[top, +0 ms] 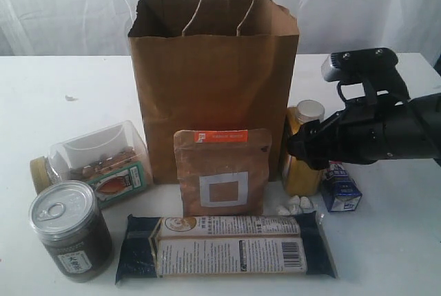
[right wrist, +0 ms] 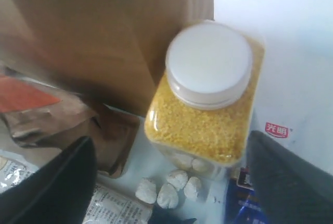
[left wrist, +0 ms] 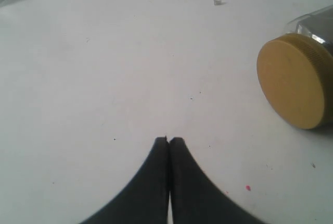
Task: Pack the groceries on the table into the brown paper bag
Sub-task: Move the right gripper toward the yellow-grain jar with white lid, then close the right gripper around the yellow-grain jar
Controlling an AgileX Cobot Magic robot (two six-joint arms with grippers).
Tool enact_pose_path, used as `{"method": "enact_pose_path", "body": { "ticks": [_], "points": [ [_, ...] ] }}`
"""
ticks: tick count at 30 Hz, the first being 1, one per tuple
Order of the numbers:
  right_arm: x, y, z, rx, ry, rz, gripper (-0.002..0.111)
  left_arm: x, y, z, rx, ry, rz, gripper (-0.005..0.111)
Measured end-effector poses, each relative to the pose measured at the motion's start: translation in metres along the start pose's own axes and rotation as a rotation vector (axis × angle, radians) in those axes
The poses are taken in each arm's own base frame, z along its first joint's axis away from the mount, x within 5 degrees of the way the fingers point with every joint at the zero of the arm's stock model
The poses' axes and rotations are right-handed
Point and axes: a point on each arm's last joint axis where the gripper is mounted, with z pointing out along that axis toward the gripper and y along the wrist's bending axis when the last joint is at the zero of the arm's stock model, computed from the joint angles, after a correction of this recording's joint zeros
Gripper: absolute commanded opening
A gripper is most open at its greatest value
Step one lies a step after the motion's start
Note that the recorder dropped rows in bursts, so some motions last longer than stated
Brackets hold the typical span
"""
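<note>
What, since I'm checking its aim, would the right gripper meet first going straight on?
Most likely the yellow white-capped bottle, framed between the open jaws, though depth is unclear.

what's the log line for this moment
left jaws: shut, over table | right jaws: open, flanking yellow bottle, not gripping | brown paper bag: upright, beside bottle
</note>
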Motion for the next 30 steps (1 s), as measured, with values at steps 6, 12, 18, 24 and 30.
{"method": "enact_pose_path", "body": {
  "ticks": [6, 12, 18, 24, 30],
  "points": [
    [0.002, -0.005, 0.011, 0.039, 0.006, 0.003, 0.073, 0.0, 0.0, 0.0, 0.0, 0.0, 0.0, 0.0],
    [0.004, -0.01, 0.019, 0.067, 0.014, 0.006, 0.073, 0.0, 0.0, 0.0, 0.0, 0.0, 0.0, 0.0],
    [0.005, -0.012, 0.033, 0.07, 0.044, 0.01, 0.073, 0.0, 0.0, 0.0, 0.0, 0.0, 0.0, 0.0],
    [-0.003, -0.013, 0.034, 0.083, 0.016, 0.0, 0.071, 0.0, 0.0, 0.0, 0.0, 0.0, 0.0, 0.0],
    [-0.003, -0.014, 0.037, 0.094, 0.014, -0.003, 0.069, 0.0, 0.0, 0.0, 0.0, 0.0, 0.0, 0.0]
  ]
}}
